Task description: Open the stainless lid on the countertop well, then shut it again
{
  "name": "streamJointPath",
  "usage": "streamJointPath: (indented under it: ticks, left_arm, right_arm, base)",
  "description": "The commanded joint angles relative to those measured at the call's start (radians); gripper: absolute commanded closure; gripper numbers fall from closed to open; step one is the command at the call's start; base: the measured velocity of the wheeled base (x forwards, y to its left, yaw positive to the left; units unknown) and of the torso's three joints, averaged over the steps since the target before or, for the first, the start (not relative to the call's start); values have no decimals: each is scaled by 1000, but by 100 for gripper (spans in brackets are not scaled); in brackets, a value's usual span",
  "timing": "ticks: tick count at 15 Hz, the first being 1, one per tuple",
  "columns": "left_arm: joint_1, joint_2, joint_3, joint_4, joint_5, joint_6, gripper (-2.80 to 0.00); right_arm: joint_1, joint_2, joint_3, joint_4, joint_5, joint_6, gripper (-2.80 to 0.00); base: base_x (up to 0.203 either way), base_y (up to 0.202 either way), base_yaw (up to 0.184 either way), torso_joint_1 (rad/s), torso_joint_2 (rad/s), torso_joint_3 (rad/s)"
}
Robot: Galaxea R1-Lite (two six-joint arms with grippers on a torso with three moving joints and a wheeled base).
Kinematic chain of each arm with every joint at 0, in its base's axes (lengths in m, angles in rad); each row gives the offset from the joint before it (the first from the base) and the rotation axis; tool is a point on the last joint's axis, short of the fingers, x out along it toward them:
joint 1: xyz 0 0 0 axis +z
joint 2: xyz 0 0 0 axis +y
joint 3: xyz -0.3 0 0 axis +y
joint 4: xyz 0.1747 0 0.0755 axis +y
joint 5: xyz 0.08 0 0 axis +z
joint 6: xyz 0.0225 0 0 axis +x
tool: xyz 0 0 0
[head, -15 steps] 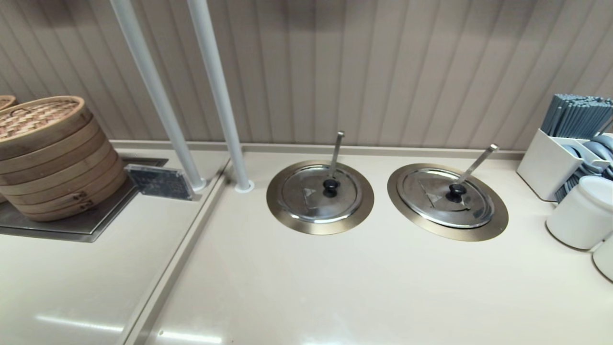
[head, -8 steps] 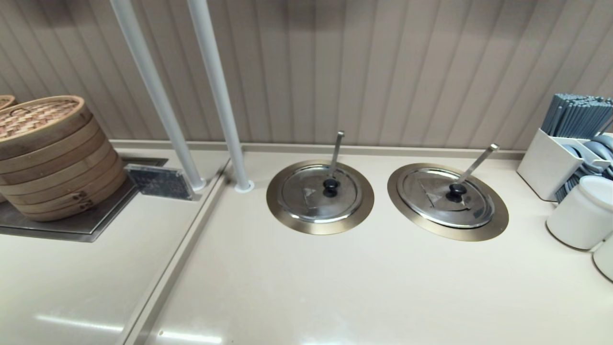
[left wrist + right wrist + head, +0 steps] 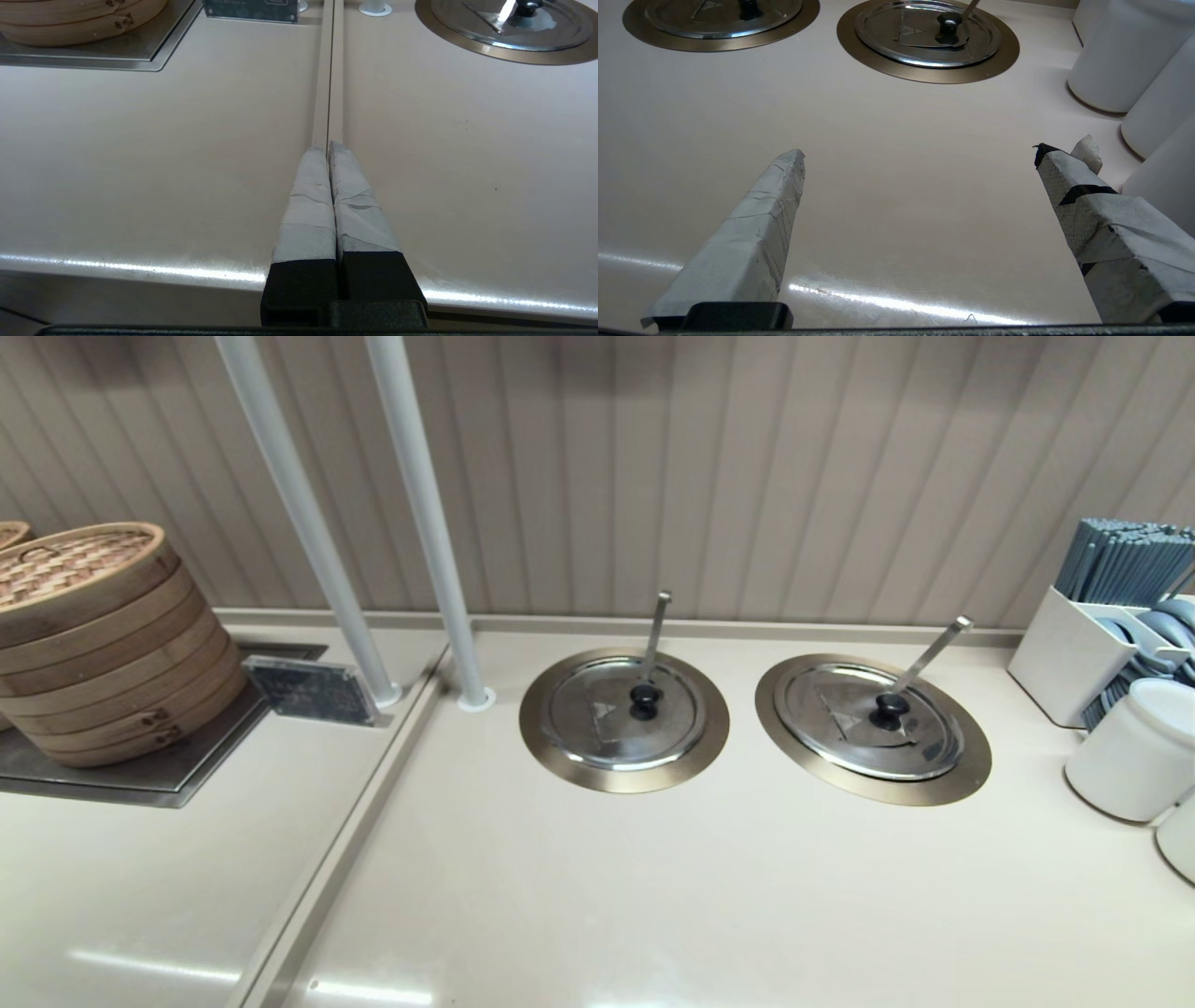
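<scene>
Our right gripper point(image 3: 920, 151), fingers spread wide and empty, hangs above the counter's front edge, bare countertop point(image 3: 653, 896) ahead. Our left gripper point(image 3: 329, 147), pressed shut on nothing, hangs over the counter seam. The stainless lid point(image 3: 873, 721) sits closed on the countertop well point(image 3: 971, 761), beside white canisters point(image 3: 1130, 751).

The head view looks down and forward from high over the table point(image 3: 653, 896) toward the back wall; each wrist view sits low at the near edge, facing inward; the right wrist view shares both lidded wells with it; the left shares 1, the twin lid point(image 3: 514, 28).
</scene>
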Motion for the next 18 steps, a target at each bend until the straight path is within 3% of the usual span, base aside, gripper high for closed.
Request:
streamJointPath:
  ticks: [1,2,18]
  left_arm:
    - [0,0,0,0,0,0,0]
    - [0,0,0,-1,0,0,0]
    - [0,0,0,1,0,0,0]
  right_arm:
    - [0,3,1,0,-1,0,-280]
    - [0,3,1,0,-1,0,0]
    - [0,3,0,0,-4,17,0]
  base:
    - [0,0,0,0,0,0]
    - [0,0,0,0,0,0]
    - [0,0,0,0,0,0]
